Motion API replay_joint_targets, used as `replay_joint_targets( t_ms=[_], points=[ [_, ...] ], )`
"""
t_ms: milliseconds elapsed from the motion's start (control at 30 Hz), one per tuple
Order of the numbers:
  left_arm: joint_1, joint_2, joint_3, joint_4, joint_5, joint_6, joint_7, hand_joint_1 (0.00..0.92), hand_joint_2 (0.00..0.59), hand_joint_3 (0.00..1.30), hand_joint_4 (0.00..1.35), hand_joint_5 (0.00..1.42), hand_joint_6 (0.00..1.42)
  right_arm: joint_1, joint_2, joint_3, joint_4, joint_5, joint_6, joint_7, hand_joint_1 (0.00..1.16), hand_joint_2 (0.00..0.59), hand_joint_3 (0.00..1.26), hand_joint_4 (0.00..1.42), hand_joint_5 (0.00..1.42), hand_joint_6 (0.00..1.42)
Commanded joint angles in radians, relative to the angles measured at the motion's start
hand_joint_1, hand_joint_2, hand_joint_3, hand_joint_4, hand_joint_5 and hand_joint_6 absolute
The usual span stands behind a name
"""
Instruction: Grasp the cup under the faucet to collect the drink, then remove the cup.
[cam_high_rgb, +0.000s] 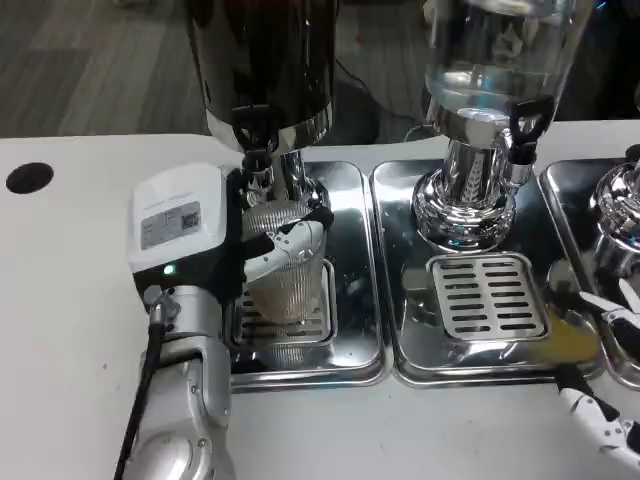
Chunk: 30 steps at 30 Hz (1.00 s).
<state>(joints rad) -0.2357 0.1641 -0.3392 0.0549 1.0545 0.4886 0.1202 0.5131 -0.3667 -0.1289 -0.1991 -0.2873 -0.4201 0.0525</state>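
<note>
in the head view we see the left hand wrapped around the clear ribbed cup, its white and black fingers curled across the front of the cup's upper wall, so the hand grips the cup. the cup stands upright on the slotted drip grate of the left steel tray, directly below the black faucet of the dark drink dispenser. the faucet outlet sits just above the cup's rim. we cannot tell whether liquid is in the cup. to the right, a second steel tray carries a clear-tank dispenser on a chrome base, with its own black tap and a slotted grate below it, holding nothing. a third tray and chrome base show at the right edge. the right hand lies at the lower right corner, near the edge of the second tray and well apart from the cup; its fingers are apart around a clear cup with yellow liquid. the trays rest on the white worktop, which has a dark round hole near its left edge.
</note>
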Motion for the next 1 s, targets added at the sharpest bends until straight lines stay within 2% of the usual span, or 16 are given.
replay_joint_targets(
  t_ms=[33, 200, 500, 567, 633, 700, 833, 933, 1000],
  points=[
    [0.044, 0.024, 0.008, -0.061, -0.014, 0.004, -0.012, 0.08, 0.071, 0.4, 0.39, 0.68, 0.84, -0.007, 0.002, 0.01, 0.002, 0.0, -0.007, 0.008, 0.61, 0.397, 0.23, 0.0, 0.0, 0.0],
    [0.095, 0.063, 0.016, -0.148, -0.006, 0.006, -0.033, 0.079, 0.07, 0.38, 0.37, 0.67, 0.84, -0.008, 0.002, 0.013, -0.008, -0.002, -0.003, 0.007, 0.62, 0.397, 0.23, 0.0, 0.0, 0.0],
    [0.249, 0.128, 0.076, -0.388, -0.03, -0.037, -0.059, 0.079, 0.069, 0.37, 0.35, 0.66, 0.84, -0.012, 0.001, 0.008, -0.059, -0.039, -0.005, -0.003, 0.62, 0.397, 0.23, 0.0, 0.0, 0.0],
    [0.301, 0.141, 0.1, -0.46, -0.054, -0.066, -0.074, 0.079, 0.072, 0.33, 0.28, 0.64, 0.84, -0.015, 0.001, 0.004, -0.071, -0.043, 0.001, -0.002, 0.62, 0.397, 0.23, 0.0, 0.0, 0.0],
    [0.345, 0.158, 0.131, -0.514, -0.092, -0.101, -0.092, 0.079, 0.073, 0.23, 0.16, 0.61, 0.84, -0.015, 0.001, 0.0, -0.078, -0.047, 0.002, -0.002, 0.62, 0.397, 0.23, 0.0, 0.0, 0.0],
    [0.37, 0.18, 0.166, -0.54, -0.139, -0.141, -0.11, 0.072, 0.074, 0.19, 0.1, 0.53, 0.83, -0.013, 0.001, -0.002, -0.081, -0.055, -0.001, -0.006, 0.62, 0.397, 0.23, 0.0, 0.0, 0.0],
    [0.389, 0.205, 0.216, -0.572, -0.204, -0.209, -0.125, 0.039, 0.078, 0.16, 0.07, 0.37, 0.77, -0.004, -0.009, -0.013, -0.099, -0.116, -0.005, -0.015, 0.62, 0.397, 0.23, 0.0, 0.0, 0.0],
    [0.39, 0.209, 0.238, -0.593, -0.233, -0.241, -0.135, 0.033, 0.07, 0.15, 0.05, 0.37, 0.77, -0.002, -0.008, -0.019, -0.1, -0.118, -0.003, -0.009, 0.62, 0.397, 0.23, 0.0, 0.0, 0.0],
    [0.382, 0.207, 0.248, -0.601, -0.259, -0.257, -0.153, 0.032, 0.068, 0.13, 0.03, 0.42, 0.8, 0.003, -0.005, -0.02, -0.099, -0.118, -0.007, -0.008, 0.62, 0.397, 0.23, 0.0, 0.0, 0.0]
  ],
)
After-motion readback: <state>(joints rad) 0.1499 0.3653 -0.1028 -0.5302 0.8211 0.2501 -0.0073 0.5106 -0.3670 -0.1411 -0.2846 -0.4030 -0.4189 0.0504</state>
